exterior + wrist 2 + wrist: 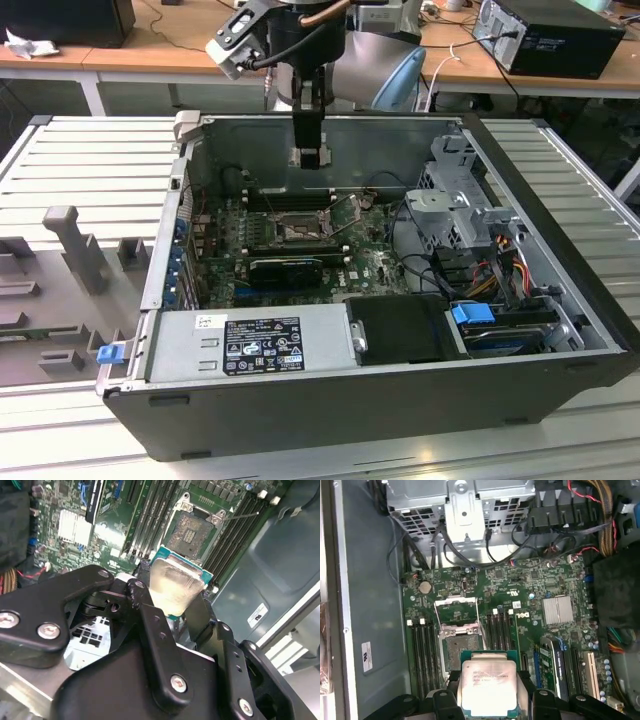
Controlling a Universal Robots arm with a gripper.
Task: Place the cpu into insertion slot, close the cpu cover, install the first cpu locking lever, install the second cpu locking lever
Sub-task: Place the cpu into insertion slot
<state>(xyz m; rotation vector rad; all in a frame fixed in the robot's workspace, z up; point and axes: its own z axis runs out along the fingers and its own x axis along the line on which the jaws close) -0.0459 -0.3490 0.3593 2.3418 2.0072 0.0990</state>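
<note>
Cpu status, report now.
Pincer shut on cpu. Cpu held above motherboard, not yet in insertion slot. Slot uncovered, no obstruction seen.

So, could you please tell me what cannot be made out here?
First wrist view: the cpu covers one edge of the insertion slot.
Second wrist view: the fingers hide part of the cpu.
Both wrist views: the cpu's underside faces away.
Exterior view: the insertion slot's pins are too small.

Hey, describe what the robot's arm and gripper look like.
The gripper is matte black, with angular linkage fingers pinned by silver screws. In the exterior view the arm is light grey, with a pale grey box mounted beside its wrist.
</note>
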